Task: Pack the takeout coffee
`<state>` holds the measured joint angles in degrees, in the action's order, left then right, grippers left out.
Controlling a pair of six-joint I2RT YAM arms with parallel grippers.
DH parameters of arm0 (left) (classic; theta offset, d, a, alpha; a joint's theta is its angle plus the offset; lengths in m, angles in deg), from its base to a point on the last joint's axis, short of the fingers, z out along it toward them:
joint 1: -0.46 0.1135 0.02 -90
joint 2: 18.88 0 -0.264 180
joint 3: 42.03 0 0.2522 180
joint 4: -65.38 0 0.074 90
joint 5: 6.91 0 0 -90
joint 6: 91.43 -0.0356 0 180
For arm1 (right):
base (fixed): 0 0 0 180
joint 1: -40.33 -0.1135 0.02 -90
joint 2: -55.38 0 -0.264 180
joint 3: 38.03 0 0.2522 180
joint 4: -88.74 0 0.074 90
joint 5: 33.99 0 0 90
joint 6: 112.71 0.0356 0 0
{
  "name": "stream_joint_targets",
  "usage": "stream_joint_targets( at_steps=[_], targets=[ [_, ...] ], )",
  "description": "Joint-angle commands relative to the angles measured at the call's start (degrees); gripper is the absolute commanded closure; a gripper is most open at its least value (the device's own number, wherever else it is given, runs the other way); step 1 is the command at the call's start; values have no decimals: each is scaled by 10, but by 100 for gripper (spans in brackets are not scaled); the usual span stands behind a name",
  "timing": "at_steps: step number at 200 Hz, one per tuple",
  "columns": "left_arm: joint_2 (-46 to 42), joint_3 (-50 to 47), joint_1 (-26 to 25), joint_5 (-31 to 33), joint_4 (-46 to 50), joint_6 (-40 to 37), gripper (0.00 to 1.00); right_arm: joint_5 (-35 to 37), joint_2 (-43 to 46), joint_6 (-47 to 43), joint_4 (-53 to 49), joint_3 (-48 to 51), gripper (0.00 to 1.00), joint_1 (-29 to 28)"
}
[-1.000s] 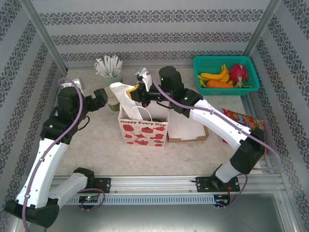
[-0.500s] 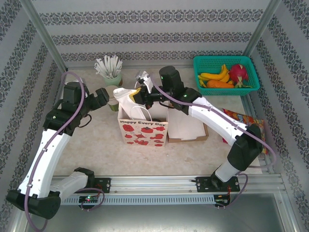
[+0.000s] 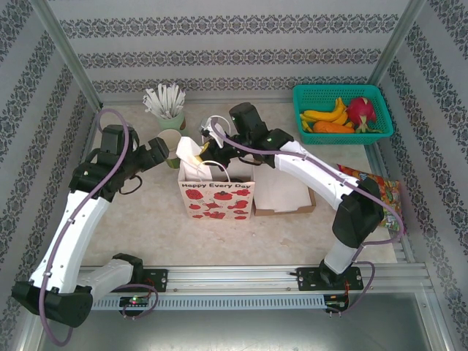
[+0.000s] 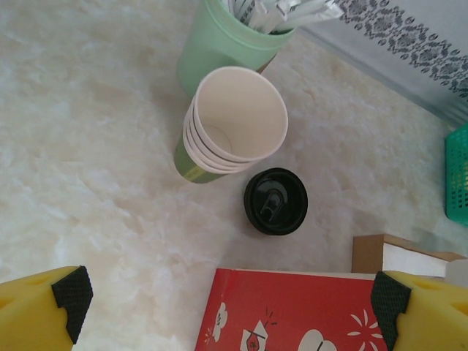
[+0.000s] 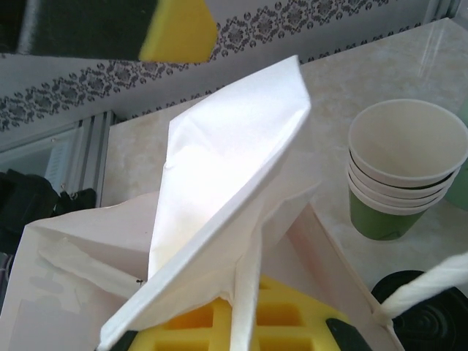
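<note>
Glossy black, the round ribbed lid of the takeout coffee (image 4: 276, 201) sits ahead of the wide-spread left gripper (image 4: 227, 296), while the right gripper (image 5: 241, 329) pinches the crisp white paper bag (image 5: 219, 212).

My left wrist view is showing the stacked cups (image 4: 232, 124) at upper centre, lidded coffee (image 4: 275, 201) lower right of them, bag (image 4: 289, 311) below.
</note>
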<state>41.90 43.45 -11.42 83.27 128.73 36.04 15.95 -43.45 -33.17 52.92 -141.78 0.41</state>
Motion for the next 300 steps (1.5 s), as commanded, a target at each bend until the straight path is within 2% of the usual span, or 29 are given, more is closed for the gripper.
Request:
stream_joint_targets(
  at_steps=[1,58,117,141,167,187,200,220,248,257,271,291,300],
  targets=[
    [11,-10,6,-7,34,29,0,0,-16,-58,-64,-37,100,-7],
    [23,-27,5,-58,28,47,0,12,-36,-86,-105,-65,100,-20],
    [-6,-14,5,-53,5,8,0,49,18,-124,-118,-24,100,-20],
    [-12,-8,5,-120,-23,-48,0,46,36,-126,-107,-7,100,-20],
    [-37,-15,5,-233,-87,-154,1,26,36,-129,-97,-3,100,-20],
    [-51,-11,5,-243,-116,-207,4,17,26,-139,-93,-6,100,-22],
    [-51,-7,5,-287,-131,-235,6,22,22,-143,-88,-5,99,-24],
    [-32,9,5,-347,-126,-271,14,24,25,-142,-74,4,99,-24],
    [-7,17,5,-373,-106,-326,25,16,35,-142,-67,3,99,-24],
    [-2,19,5,-379,-108,-340,32,12,37,-141,-66,1,99,-24],
    [8,24,5,-379,-112,-352,41,7,39,-142,-63,-1,99,-24],
    [28,31,5,-381,-115,-360,46,1,43,-142,-56,6,99,-24],
    [37,36,5,-398,-114,-365,52,1,44,-141,-54,10,99,-25]
  ],
)
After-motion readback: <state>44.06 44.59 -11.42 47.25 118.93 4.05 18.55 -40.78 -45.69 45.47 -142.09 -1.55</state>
